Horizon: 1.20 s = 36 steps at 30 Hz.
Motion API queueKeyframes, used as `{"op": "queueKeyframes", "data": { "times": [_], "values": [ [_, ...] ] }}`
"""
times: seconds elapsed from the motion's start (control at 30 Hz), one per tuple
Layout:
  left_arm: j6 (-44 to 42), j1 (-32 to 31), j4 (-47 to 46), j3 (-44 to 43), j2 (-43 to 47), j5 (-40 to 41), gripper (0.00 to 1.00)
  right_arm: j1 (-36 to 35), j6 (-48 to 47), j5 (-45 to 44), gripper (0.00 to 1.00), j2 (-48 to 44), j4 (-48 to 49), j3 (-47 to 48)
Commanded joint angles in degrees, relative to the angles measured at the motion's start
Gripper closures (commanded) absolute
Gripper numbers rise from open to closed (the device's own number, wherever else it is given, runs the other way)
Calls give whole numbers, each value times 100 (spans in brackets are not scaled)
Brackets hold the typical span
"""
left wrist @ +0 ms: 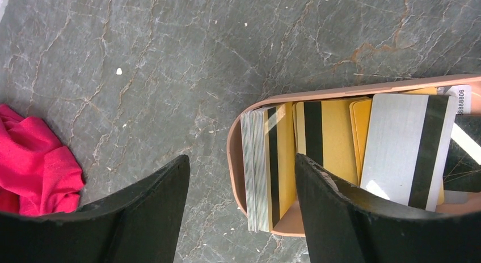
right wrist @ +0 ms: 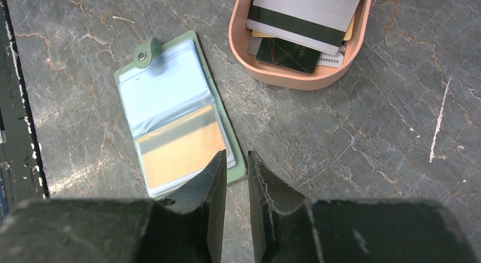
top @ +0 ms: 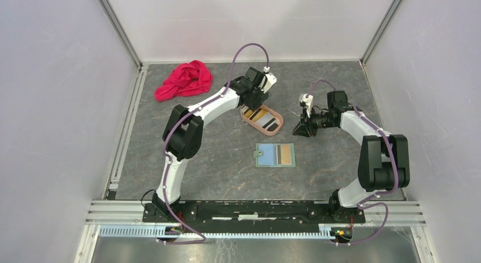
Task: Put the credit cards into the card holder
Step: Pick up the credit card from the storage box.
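The card holder (top: 275, 155) lies open on the table, sage-green outside and light blue inside, with an orange card (right wrist: 178, 152) in a pocket. It also shows in the right wrist view (right wrist: 170, 104). Several credit cards (left wrist: 323, 138) sit in a pinkish-tan tray (top: 247, 114): a stack on edge (left wrist: 264, 166), gold ones and a grey one (left wrist: 405, 149). My left gripper (left wrist: 241, 158) is open and empty just above the tray's end, its fingers straddling the stack. My right gripper (right wrist: 236, 155) hangs above bare table just behind the holder's back right corner, its jaws nearly together with nothing between them.
A red cloth (top: 184, 80) lies at the back left, also in the left wrist view (left wrist: 34, 161). The tray (right wrist: 283, 76) stands just behind the holder. White walls enclose the grey marbled table (top: 317, 178) on three sides.
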<state>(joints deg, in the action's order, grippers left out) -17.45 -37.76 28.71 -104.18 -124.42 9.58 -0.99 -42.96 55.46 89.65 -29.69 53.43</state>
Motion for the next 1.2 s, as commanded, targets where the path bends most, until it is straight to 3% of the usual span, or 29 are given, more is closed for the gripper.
{"op": "queueKeyframes", "data": {
  "times": [0.0, 1.17],
  "values": [
    [-274, -21, 142, -252, -149, 68, 26, 12, -125, 158, 74, 9, -39, 221],
    [-250, -47, 392, -518, -346, 373, 39, 21, -151, 190, 75, 57, -88, 255]
  ]
}}
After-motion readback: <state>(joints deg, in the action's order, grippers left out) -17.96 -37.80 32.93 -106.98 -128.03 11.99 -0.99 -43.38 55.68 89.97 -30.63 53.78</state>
